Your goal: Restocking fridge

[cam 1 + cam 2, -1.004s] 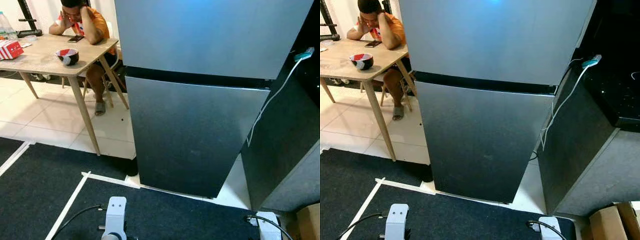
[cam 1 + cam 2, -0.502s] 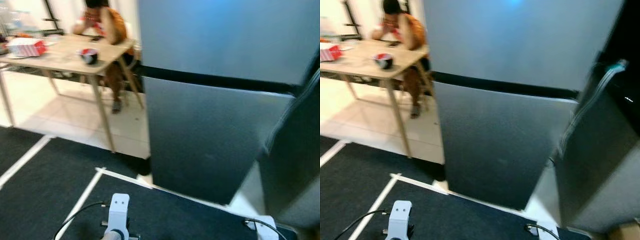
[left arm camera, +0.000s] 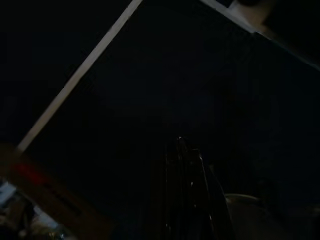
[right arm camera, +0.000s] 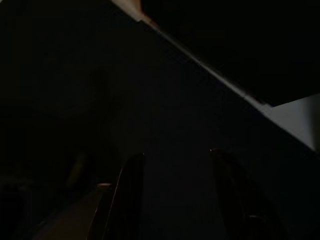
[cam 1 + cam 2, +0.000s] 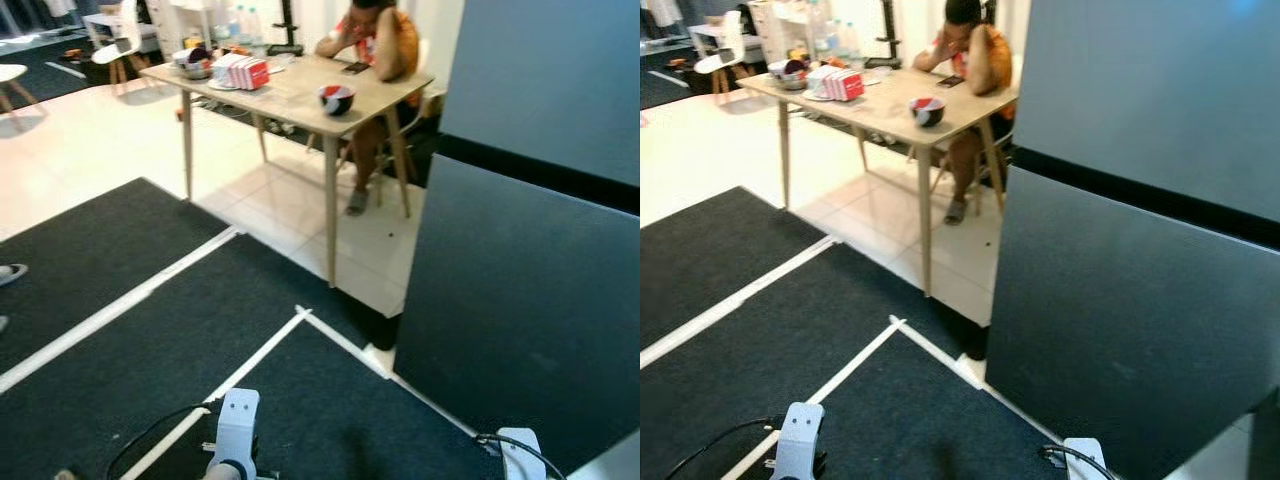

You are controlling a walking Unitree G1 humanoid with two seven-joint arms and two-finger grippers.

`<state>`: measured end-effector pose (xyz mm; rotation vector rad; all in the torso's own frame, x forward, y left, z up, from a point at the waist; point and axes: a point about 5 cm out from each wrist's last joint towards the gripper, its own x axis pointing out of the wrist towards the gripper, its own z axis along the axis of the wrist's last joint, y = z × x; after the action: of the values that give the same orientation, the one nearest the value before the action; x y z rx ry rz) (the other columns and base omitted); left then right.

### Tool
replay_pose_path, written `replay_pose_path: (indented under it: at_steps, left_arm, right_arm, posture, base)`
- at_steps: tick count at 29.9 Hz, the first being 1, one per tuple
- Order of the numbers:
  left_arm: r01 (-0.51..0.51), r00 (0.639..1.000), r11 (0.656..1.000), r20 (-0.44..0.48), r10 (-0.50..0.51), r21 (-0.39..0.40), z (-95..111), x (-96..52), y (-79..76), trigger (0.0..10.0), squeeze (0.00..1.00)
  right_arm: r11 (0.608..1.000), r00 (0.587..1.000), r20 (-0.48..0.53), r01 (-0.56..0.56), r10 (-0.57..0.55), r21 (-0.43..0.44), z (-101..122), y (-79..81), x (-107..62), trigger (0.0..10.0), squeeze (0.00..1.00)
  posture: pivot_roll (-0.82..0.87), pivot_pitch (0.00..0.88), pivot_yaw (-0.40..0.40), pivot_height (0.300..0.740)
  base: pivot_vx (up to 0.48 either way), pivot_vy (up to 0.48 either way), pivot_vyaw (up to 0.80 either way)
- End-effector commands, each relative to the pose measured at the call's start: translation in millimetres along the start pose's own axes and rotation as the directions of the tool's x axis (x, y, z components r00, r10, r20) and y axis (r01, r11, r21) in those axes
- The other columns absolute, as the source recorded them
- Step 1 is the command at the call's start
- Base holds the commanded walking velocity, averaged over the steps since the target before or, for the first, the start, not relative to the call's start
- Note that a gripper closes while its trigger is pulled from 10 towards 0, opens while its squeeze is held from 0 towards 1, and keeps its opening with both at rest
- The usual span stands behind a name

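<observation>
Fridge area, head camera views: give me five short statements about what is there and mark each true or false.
1. Both doors of the fridge are closed. True.
2. A person sits at the wooden table. True.
3. The red and white bowl lies on the floor. False: it stands on the table.
4. The black carpet bears white tape lines. True.
5. The right hand grips a bottle. False: its fingers are apart, nothing between them.

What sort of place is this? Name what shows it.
Probably a home kitchen or dining area: a tall grey fridge, a wooden table with a bowl, and a person seated there.
</observation>
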<state>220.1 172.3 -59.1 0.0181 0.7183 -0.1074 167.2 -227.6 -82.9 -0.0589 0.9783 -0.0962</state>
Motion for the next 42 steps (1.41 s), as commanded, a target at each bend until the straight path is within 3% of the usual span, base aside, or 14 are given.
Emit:
replay_pose_path:
  at_steps: [1,30,34,42]
  left_arm:
    - [0.003,1.0,1.0,-0.005,-0.003,0.006,1,0.3,0.3,10.0,0.0]
    - [0.025,0.998,1.0,0.051,-0.026,0.015,14,3.4,-1.3,10.0,0.0]
    - [0.027,0.997,1.0,0.073,-0.028,0.014,20,4.3,-1.2,10.0,0.0]
    - [0.041,0.995,0.999,0.088,-0.042,0.022,24,5.3,-1.6,10.0,0.0]
  right_arm:
    - [1.0,1.0,-0.009,0.007,-0.007,-0.001,-3,-1.1,-0.6,10.0,0.0]
    - [1.0,1.0,0.005,0.012,-0.012,-0.013,0,-2.5,-0.3,10.0,0.0]
    - [0.999,1.0,0.012,0.021,-0.022,0.031,2,-1.5,0.3,10.0,0.0]
    - [0.999,1.0,0.016,0.023,-0.023,0.031,6,1.0,1.4,10.0,0.0]
  posture:
    - [-0.04,0.071,0.02,0.74]
    - [-0.04,0.063,0.017,0.74]
    - [-0.03,0.062,0.018,0.74]
    - [-0.03,0.06,0.02,0.74]
  base:
    - [0.0,0.0,0.8]
    - [0.0,0.0,0.8]
    - [0.0,0.0,0.0]
    - [0.0,0.0,0.0]
